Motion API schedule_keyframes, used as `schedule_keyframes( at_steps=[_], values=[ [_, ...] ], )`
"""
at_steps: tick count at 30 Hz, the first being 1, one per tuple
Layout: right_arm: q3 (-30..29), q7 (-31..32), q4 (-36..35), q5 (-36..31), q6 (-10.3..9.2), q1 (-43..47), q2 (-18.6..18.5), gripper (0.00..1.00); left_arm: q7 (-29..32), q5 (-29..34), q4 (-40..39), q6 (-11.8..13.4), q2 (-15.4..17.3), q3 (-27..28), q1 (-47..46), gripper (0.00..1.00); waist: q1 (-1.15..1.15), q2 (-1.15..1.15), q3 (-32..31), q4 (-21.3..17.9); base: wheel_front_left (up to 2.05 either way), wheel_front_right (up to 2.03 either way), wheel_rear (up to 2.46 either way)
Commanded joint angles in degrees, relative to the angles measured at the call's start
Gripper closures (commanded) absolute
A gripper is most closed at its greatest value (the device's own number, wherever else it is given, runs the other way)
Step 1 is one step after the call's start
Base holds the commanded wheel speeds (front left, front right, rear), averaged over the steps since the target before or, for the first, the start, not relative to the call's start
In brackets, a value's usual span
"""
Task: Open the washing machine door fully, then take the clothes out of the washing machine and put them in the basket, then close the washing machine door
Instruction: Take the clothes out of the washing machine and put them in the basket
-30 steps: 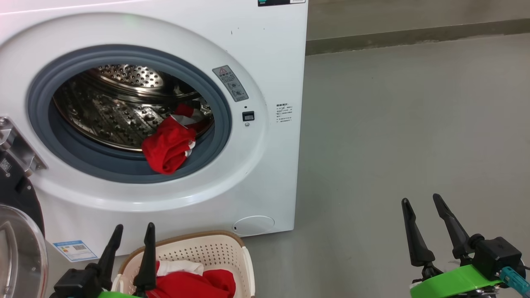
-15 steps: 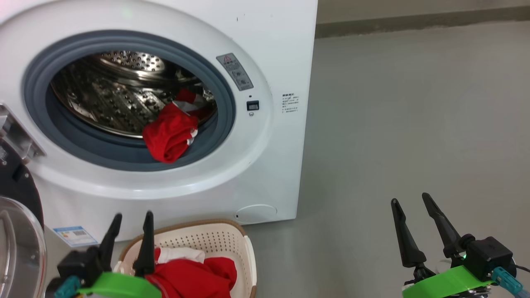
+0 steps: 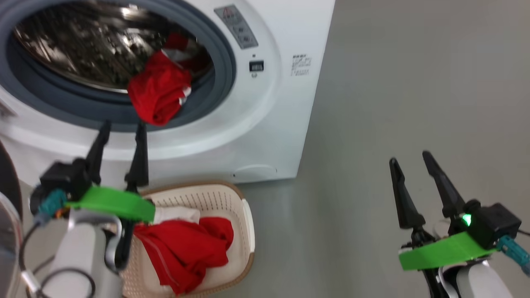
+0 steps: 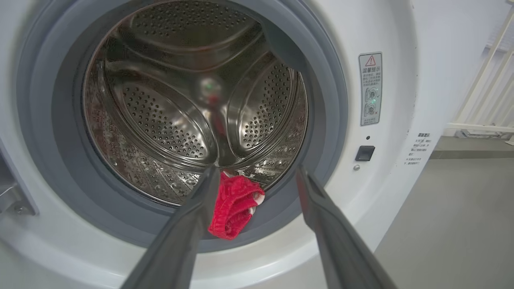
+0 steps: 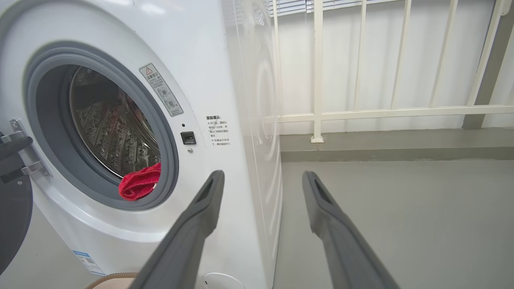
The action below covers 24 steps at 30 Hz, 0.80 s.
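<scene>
We hold our left hand (image 3: 123,126) raised in front of the big white front-loading washing machine (image 3: 281,103), its two long dark fingers spread wide and holding nothing. The round door with the glossy black rim (image 5: 12,220) hangs swung out to the left of the opening.

One crumpled red garment (image 3: 155,95) lies at the lower right of the opening. It is half in the perforated steel drum (image 4: 180,100) and half draped over the grey rubber seal (image 3: 223,62), with its loose end hanging down and outward toward us.

The next reach, as we judge it, turns on one relation. The garment sits just ahead of the left fingertips and a little above them, and in the left wrist view it falls between the two fingers. Its long axis runs from the drum out over the lip, roughly along our line of approach, so the fingers would close across its narrow width.

Our right hand (image 3: 410,158), also spread and empty, hovers well apart over the bare grey floor (image 3: 393,82) to the right of the machine, so the left arm is plainly nearer.

Below the left wrist, the small cream-white perforated plastic basket with a brown rim (image 3: 244,215) stands near the foot of the machine. Red and white clothes (image 3: 186,244) lie in it already.
</scene>
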Motion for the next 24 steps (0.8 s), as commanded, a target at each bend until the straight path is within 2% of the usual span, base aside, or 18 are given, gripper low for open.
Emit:
schedule_keyframes(
  at_steps=[1,13,20,24],
  values=[
    [1.14,-0.37,-1.75,-0.04,0.37,-2.17,-0.43,0.00,-0.67,0.19,-0.68,-0.32,2.32,1.36,-2.54,0.00,0.00,0.00,5.12,0.33,0.00,0.00,0.00],
    [2.29,-0.37,-2.45,-0.47,0.37,-7.36,-0.43,0.00,-0.67,-2.67,9.50,-0.32,5.13,-0.38,-21.32,0.00,0.00,0.00,15.75,-0.26,0.00,0.00,0.00],
    [4.15,-0.37,-2.06,-0.03,0.37,-9.33,-0.43,0.00,-0.67,-4.41,18.83,-0.32,6.68,-2.93,-31.60,0.00,0.00,0.00,19.68,-1.59,0.00,0.00,0.00],
    [4.83,-0.37,-1.06,0.75,0.37,-9.64,-0.43,0.00,-0.37,-7.48,25.56,-0.32,7.52,-5.54,-36.81,0.00,0.00,0.00,20.64,-2.42,0.00,0.00,0.00]
  ],
)
